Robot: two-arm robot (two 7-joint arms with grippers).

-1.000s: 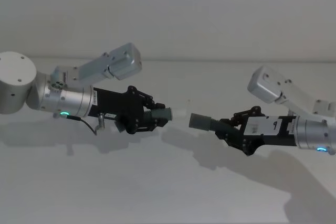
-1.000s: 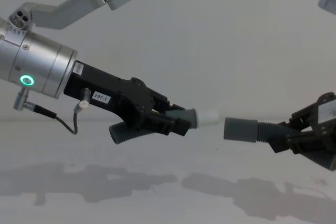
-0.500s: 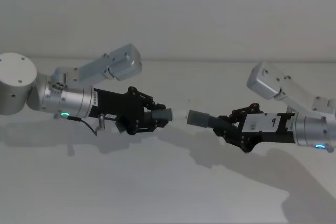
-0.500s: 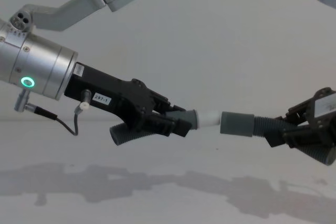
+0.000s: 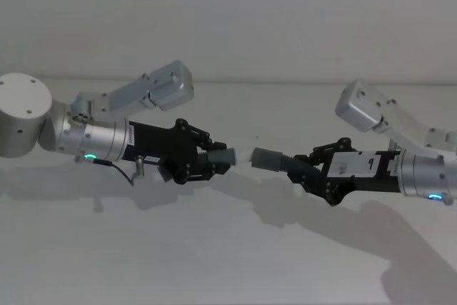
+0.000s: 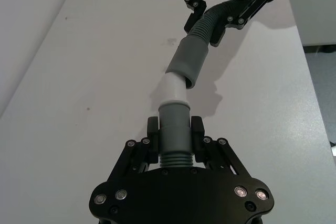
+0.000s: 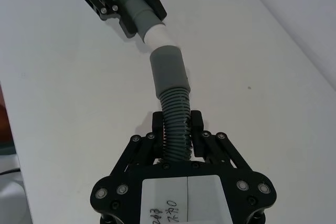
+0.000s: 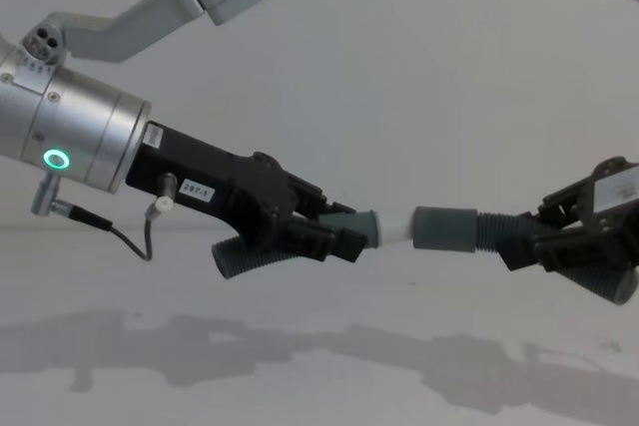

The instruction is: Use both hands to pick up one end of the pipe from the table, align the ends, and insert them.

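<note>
- Whitish-grey table (image 5: 214, 262) lies below both arms, and you see their shadows on it; both pipe pieces are held up off its surface.
- Your left gripper (image 5: 212, 160) comes in from the left, its fingers pinching the white-tipped pipe piece (image 8: 351, 227) at the smooth collar; the ribbed bend of that piece hangs below the gripper body in the chest view.
- Your right gripper (image 5: 309, 171) comes in from the right, fingers pressed on the ribbed part of the sleeve pipe piece (image 5: 273, 158), with the smooth sleeve pointing toward the left gripper.
- You have the white tip (image 6: 172, 87) meeting the sleeve mouth (image 6: 188, 65): the left wrist view shows the tip partly inside the mouth, with a band of white exposed.
- Look at the two pieces in the wrist views: they do not lie in one straight line, the sleeve sitting at a slight angle to the tip.
</note>
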